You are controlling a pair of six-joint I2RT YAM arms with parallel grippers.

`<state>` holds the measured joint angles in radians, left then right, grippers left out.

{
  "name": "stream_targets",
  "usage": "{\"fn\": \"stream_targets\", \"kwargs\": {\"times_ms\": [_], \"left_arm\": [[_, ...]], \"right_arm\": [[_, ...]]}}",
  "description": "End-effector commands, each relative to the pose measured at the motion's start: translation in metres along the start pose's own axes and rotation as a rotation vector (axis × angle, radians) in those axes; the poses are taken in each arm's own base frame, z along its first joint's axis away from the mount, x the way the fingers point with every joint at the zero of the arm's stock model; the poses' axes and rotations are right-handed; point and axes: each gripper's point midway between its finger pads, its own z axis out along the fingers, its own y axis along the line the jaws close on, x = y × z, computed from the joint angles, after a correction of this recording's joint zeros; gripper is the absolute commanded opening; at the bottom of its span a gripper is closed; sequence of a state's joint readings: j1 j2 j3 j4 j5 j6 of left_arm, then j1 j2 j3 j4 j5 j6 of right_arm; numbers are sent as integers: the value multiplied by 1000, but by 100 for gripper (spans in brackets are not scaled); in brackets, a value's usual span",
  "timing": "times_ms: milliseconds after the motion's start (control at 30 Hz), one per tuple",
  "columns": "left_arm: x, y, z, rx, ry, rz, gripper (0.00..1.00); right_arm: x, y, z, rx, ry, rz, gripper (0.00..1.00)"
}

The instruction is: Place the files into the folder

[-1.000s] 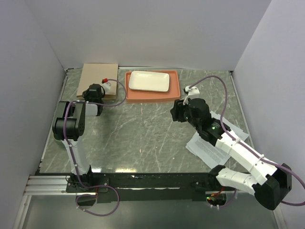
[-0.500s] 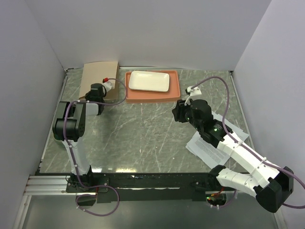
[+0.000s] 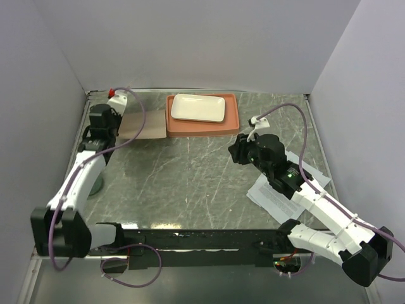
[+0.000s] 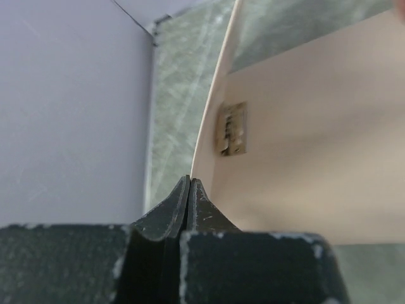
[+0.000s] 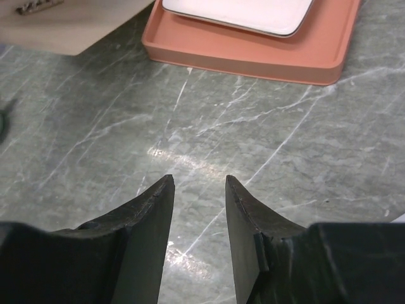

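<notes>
The tan folder (image 3: 144,123) is held up over the back left of the table, its cover lifted. My left gripper (image 3: 103,121) is shut on the cover's edge. In the left wrist view the pinched tips (image 4: 190,182) hold the thin edge, and the folder's pale inner face (image 4: 316,145) shows a dark clip (image 4: 231,130). The files (image 3: 267,195), white printed sheets, lie at the right under my right arm. My right gripper (image 3: 236,152) is open and empty above the bare table; it is open in the right wrist view (image 5: 199,182) too. The folder's corner (image 5: 69,25) shows there at top left.
An orange tray (image 3: 233,117) with a white rectangular plate (image 3: 198,107) stands at the back middle, right beside the folder; both show in the right wrist view, the tray (image 5: 253,60) and the plate (image 5: 243,12). Grey walls close the table on three sides.
My left arm has swung out to the left and back, drawing the folder's cover up and open. My right gripper has hardly moved.
</notes>
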<state>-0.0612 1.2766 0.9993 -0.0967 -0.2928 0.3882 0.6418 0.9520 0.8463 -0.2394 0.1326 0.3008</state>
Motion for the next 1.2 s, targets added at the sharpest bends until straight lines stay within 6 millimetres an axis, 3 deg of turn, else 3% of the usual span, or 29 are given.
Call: {"fn": "stream_targets", "kwargs": {"times_ms": [0, 133, 167, 300, 333, 400, 567, 667, 800, 967, 1167], "left_arm": [[27, -20, -60, 149, 105, -124, 1], [29, -17, -103, 190, 89, -164, 1], [30, -16, -119, 205, 86, -173, 1], [25, -22, -155, 291, 38, -203, 1], [27, -24, -160, 306, 31, -209, 1], [28, -25, -174, 326, 5, -197, 1], [31, -29, -197, 372, -33, -180, 1], [35, -27, -197, 356, -34, -173, 1], [35, -28, -197, 367, -25, -170, 1], [35, -26, -192, 351, -30, -155, 1], [35, -28, -189, 356, -31, -152, 1]], "right_arm": [[5, 19, 2, -84, 27, 51, 46], [14, 47, 10, -212, 95, 122, 52], [16, 53, 11, -239, 111, 143, 62], [35, 79, 27, -337, 221, 281, 83], [32, 86, 31, -367, 214, 301, 88], [43, 100, 39, -421, 284, 360, 93], [38, 124, 60, -515, 304, 483, 96], [28, 142, 75, -560, 327, 530, 96], [25, 171, 81, -633, 358, 576, 95], [42, 207, 80, -700, 441, 624, 90], [68, 215, 89, -694, 519, 675, 87]]}}
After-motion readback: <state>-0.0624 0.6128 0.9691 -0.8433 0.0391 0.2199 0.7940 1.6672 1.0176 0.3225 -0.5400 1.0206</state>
